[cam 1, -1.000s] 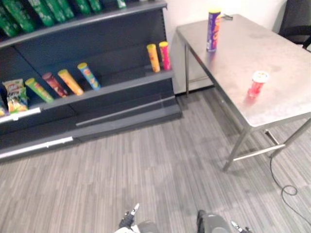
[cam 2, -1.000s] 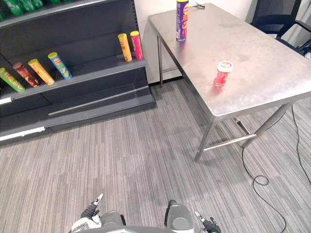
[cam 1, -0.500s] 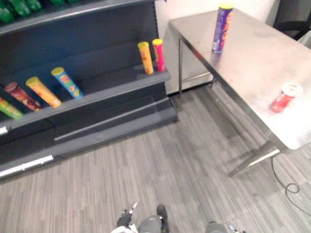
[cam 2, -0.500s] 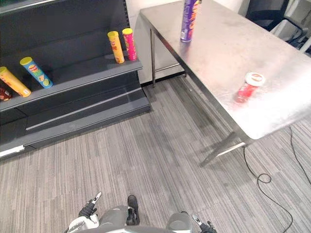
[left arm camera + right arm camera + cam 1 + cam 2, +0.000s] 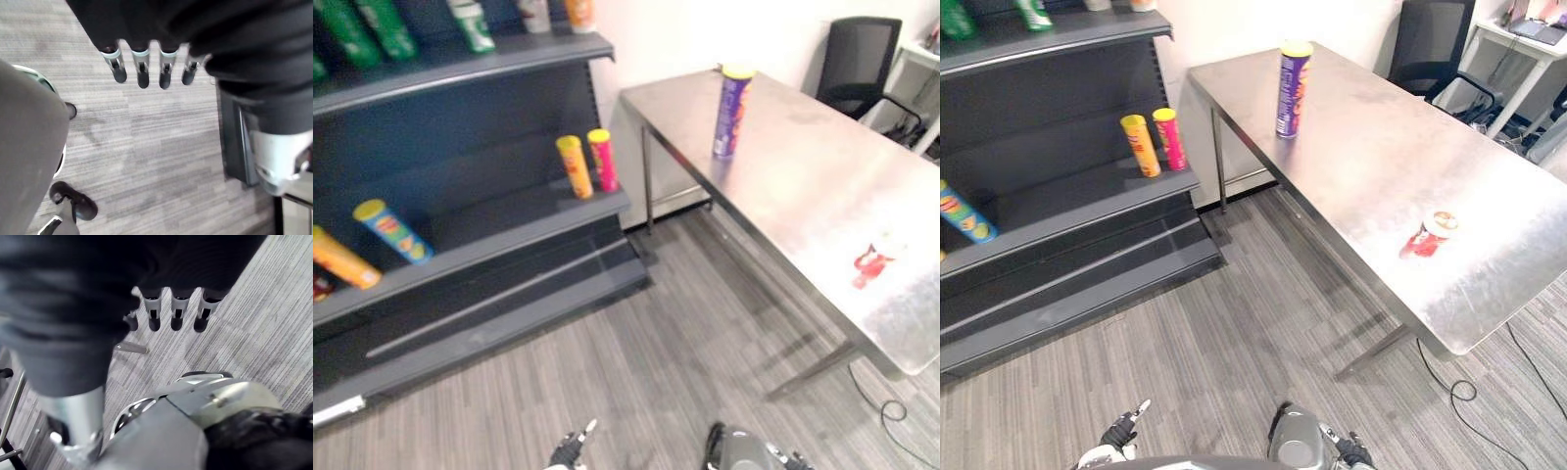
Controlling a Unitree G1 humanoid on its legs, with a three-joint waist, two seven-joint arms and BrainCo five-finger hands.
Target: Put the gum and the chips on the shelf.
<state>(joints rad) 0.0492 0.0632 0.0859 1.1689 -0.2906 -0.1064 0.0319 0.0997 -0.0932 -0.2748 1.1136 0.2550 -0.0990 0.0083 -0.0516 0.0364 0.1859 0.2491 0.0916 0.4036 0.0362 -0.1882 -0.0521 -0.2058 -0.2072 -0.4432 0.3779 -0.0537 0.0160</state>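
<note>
Nothing shelved yet: both hands empty.
Left hand (image 5: 142, 73) and right hand (image 5: 176, 316) hang low over the floor (image 5: 146, 147), fingers straight, holding nothing. Outward: the gum (image 5: 1427, 235) stands toward the near end of the table (image 5: 1381, 147), the chips (image 5: 1292, 88) upright toward its far end, well apart. The shelf (image 5: 1067, 208) stands left of the table — I judge both pickups and both placements remain.

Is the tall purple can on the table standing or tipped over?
Upright: the purple chips can stands on end, yellow lid uppermost.
</note>
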